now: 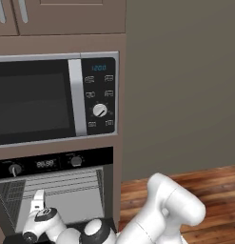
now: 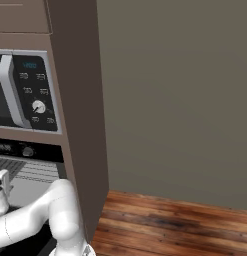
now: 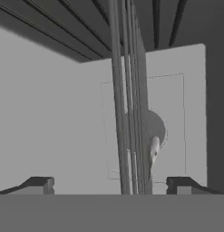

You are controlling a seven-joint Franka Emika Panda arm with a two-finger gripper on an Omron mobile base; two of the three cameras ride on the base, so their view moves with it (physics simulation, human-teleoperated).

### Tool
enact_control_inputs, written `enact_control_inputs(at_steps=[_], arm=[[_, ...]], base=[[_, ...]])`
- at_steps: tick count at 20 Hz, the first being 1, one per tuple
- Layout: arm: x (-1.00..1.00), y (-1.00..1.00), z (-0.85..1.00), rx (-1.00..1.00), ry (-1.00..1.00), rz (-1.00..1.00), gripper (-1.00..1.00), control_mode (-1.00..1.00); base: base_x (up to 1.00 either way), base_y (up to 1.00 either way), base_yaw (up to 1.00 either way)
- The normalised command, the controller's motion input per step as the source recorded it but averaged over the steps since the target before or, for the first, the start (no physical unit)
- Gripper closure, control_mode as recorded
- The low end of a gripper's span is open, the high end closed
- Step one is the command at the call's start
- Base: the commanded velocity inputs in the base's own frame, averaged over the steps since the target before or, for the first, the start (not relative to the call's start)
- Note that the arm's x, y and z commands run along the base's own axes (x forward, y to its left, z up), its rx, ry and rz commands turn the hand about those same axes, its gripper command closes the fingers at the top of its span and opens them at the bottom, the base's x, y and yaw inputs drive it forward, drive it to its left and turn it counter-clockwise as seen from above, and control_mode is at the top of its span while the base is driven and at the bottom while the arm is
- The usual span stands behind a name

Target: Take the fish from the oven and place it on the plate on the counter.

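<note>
The oven (image 1: 52,163) is open, showing its grey inside and wire rack (image 1: 66,183). My gripper (image 1: 37,199) reaches into the cavity from below, and its hand also shows at the left edge of the right base view (image 2: 1,189). In the hand view the gripper (image 3: 111,186) is open, its two dark fingertips (image 3: 39,183) wide apart with nothing between them. The small pale fish (image 3: 153,152) lies further in, right of centre, partly hidden behind the rack's wires (image 3: 129,113), which run edge-on up the picture. The plate and the counter are out of view.
A silver-and-black microwave (image 1: 52,95) sits above the oven in the brown cabinet column (image 2: 77,125). Right of the column are a bare grey wall (image 1: 185,86) and wooden floor (image 2: 170,225). The arm's white elbow (image 1: 171,205) stands in front of the oven.
</note>
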Motion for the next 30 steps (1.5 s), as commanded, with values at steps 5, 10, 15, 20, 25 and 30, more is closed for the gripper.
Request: enact_control_inputs(at_steps=[5,10,15,20,25,30], arm=[[0.09,0.00,-0.56,0.00,-0.23,0.00,-1.00,-1.00],[0.07,0.00,-0.99,0.03,-0.11,-0.04,-1.00,-1.00],[0.08,0.00,-1.00,0.05,-0.05,-0.04,-1.00,-1.00],[0.24,0.00,-0.99,0.01,-0.12,-0.04,-1.00,-1.00],[0.53,0.00,-0.99,0.00,-0.19,-0.03,-1.00,-1.00],[0.58,0.00,-1.00,0.00,-0.18,-0.04,-1.00,-1.00]], base=[[0.00,0.00,0.00],[0.00,0.00,0.00],[0.00,0.00,0.00],[0.00,0.00,0.00],[0.00,0.00,0.00],[0.00,0.00,0.00]])
